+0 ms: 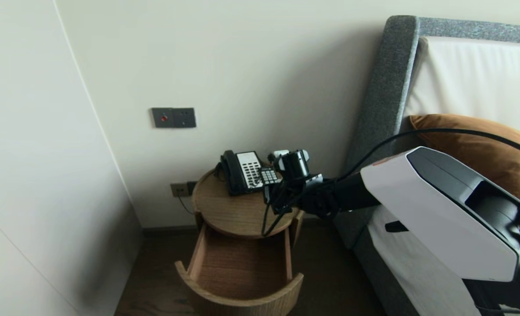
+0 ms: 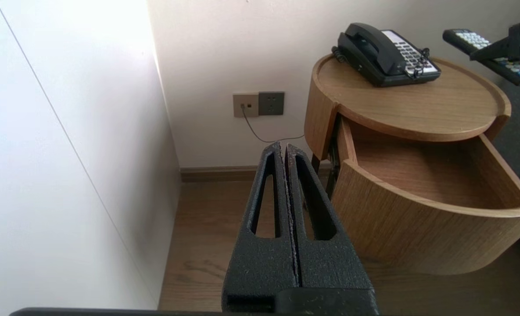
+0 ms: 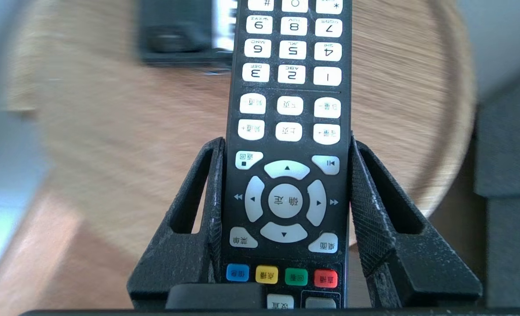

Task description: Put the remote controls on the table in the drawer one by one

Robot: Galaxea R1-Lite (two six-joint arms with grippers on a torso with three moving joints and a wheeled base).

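Note:
My right gripper [image 3: 286, 142] is shut on a black remote control [image 3: 288, 109], one finger against each long side, buttons facing up. In the head view the remote control [image 1: 268, 175] hangs just above the right part of a round wooden bedside table [image 1: 229, 215], beside a black desk phone [image 1: 240, 171]. The table's drawer [image 1: 242, 303] stands pulled out and holds nothing I can see. From the left wrist view the remote control [image 2: 488, 48] floats clear of the table top [image 2: 417, 109]. My left gripper [image 2: 282, 147] is shut on nothing, parked low over the floor left of the drawer [image 2: 417, 219].
A bed with a grey headboard [image 1: 387, 101] and an orange pillow [image 1: 475, 145] stands right of the table. A white wall panel [image 1: 36, 175] closes the left side. Wall sockets [image 2: 258, 104] with a plugged cable sit low behind the table.

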